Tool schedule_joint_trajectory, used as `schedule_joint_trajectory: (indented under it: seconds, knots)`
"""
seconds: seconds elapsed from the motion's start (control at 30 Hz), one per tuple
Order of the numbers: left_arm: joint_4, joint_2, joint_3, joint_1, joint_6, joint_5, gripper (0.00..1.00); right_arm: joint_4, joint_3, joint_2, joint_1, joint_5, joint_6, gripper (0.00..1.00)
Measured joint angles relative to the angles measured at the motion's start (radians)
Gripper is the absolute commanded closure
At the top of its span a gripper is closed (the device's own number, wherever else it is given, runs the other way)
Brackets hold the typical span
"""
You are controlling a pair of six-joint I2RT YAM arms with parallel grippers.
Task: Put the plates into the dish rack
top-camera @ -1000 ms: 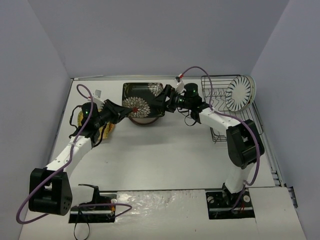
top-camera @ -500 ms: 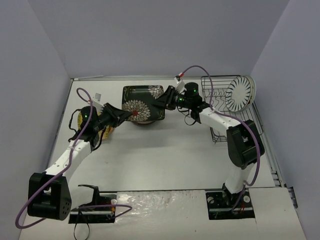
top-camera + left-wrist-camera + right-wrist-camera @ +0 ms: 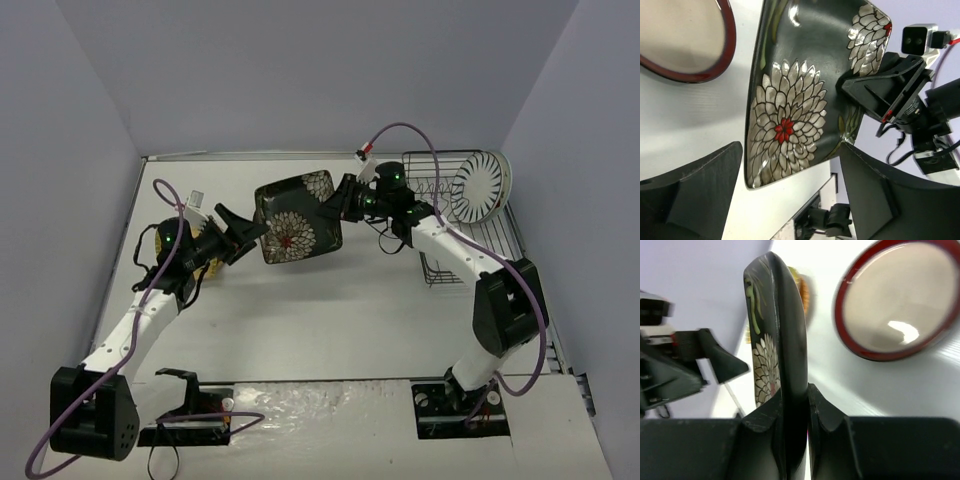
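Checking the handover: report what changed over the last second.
The right gripper closed on the edge of the black floral plate and took it over in mid-air. The left gripper opened and let go of it. The striped plate stayed standing in the dish rack.

From above, the yellow plate (image 3: 209, 267) shows only as a sliver under the left arm (image 3: 150, 300). The left wrist view cuts the red-rimmed plate (image 3: 685, 35) at its top and left edges. In the right wrist view, the floral plate (image 3: 775, 340) hides most of a blurred orange-yellow plate (image 3: 801, 288), its own lower edge buried in the right pincer (image 3: 796, 410).
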Motion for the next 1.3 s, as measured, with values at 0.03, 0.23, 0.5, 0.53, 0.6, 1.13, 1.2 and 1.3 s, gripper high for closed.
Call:
schedule_joint_trajectory:
  seconds: [0.03, 0.23, 0.5, 0.53, 0.6, 1.13, 1.2, 1.3]
  knots:
    - [-0.019, -0.009, 0.002, 0.0, 0.016, -0.003, 0.12, -0.044, 0.004, -0.012, -0.004, 0.021, -0.038, 1.0]
    - [-0.216, -0.027, 0.095, 0.0, 0.164, -0.045, 0.03, -0.299, 0.052, -0.072, -0.095, 0.111, -0.223, 1.0]
    - [-0.557, -0.032, 0.237, 0.0, 0.482, -0.224, 0.03, -0.609, 0.276, -0.163, -0.295, 0.273, -0.498, 1.0]
    - [-0.591, -0.033, 0.239, 0.0, 0.516, -0.249, 0.03, -0.641, 0.317, -0.169, -0.308, 0.303, -0.538, 1.0]
    - [-0.652, -0.034, 0.239, 0.0, 0.576, -0.297, 0.03, -0.683, 0.383, -0.183, -0.325, 0.366, -0.611, 1.0]
    - [-0.72, -0.023, 0.167, -0.053, 0.755, -0.472, 0.03, -0.82, 0.583, -0.018, -0.462, 0.785, -0.968, 1.0]
    - [-0.719, -0.021, 0.167, -0.053, 0.761, -0.477, 0.03, -0.819, 0.587, 0.01, -0.47, 0.798, -0.979, 1.0]
    - [-0.717, -0.021, 0.167, -0.053, 0.768, -0.482, 0.03, -0.827, 0.605, 0.054, -0.481, 0.813, -0.993, 1.0]
